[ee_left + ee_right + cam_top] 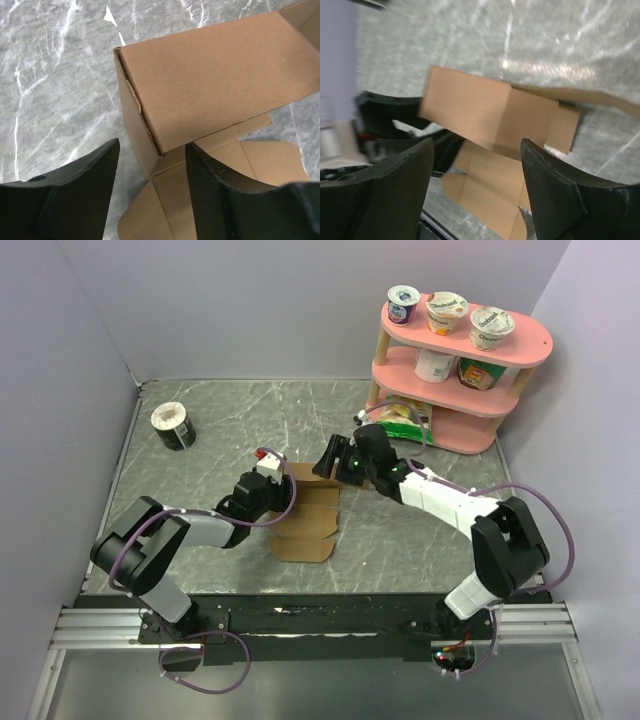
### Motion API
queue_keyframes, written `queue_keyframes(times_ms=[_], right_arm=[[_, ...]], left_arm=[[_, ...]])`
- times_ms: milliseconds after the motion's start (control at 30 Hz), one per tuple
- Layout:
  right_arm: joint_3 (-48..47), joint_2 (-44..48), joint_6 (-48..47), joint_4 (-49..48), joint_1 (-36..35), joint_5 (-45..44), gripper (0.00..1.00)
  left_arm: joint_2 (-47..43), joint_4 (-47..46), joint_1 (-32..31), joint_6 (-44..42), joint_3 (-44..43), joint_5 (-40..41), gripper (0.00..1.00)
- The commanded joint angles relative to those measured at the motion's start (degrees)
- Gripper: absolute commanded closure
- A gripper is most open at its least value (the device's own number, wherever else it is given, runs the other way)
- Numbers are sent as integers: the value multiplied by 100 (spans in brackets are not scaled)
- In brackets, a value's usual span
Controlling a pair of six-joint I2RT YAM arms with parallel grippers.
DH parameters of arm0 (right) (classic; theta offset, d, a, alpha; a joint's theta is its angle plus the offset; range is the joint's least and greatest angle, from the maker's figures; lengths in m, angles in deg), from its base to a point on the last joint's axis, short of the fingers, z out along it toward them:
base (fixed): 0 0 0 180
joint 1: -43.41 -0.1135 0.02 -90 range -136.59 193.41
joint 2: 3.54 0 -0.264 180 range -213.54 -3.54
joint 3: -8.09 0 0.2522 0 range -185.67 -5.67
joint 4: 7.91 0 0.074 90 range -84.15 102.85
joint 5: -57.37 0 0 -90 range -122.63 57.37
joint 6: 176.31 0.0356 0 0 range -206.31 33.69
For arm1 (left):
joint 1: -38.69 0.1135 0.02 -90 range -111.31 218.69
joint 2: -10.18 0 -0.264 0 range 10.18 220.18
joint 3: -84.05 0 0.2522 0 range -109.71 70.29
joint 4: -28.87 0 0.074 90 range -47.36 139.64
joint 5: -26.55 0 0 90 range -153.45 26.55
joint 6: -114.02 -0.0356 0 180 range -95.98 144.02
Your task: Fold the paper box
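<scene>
Grey marbled table (pixel 240 420) underlies both arms. Left gripper (pixel 152 150) and right gripper (pixel 477 145) have their jaws parted, gripping nothing; the half-folded paper box (pixel 308 508) lies just ahead, between them. Yogurt cups (pixel 447 312) on the pink shelf (pixel 530 345) bear unreadable labels.

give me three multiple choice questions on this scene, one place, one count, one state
1. Where is the black-and-white tub? A) far left of the table B) near right corner C) on an arm
2. How many cups stand on the pink shelf's top tier? A) one B) three C) five
3. What state is the paper box in? A) fully flat B) partly folded C) closed up
Key: 1A, it sits near the left wall; 2B, three lids in a row; 3B, a raised sleeve, flaps lying flat.
</scene>
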Motion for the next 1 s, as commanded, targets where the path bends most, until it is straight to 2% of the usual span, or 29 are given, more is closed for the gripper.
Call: queue_keyframes(times_ms=[0,467,633,767,967], right_arm=[[-263,-221,169,293,-117,-525,24],[-403,-748,170,-287,-74,-148,26],[-492,-591,-15,441,-82,-753,23],[-123,85,-243,504,-91,-1377,22],[-491,183,-428,846,-82,-1229,21]], left_arm=[[34,-50,-23,-75,-176,189,41],[52,47,-111,-233,-246,269,57],[-10,117,-138,-259,-237,366,56],[-10,170,-147,-268,-263,427,57],[-19,161,-173,-277,-255,471,59]])
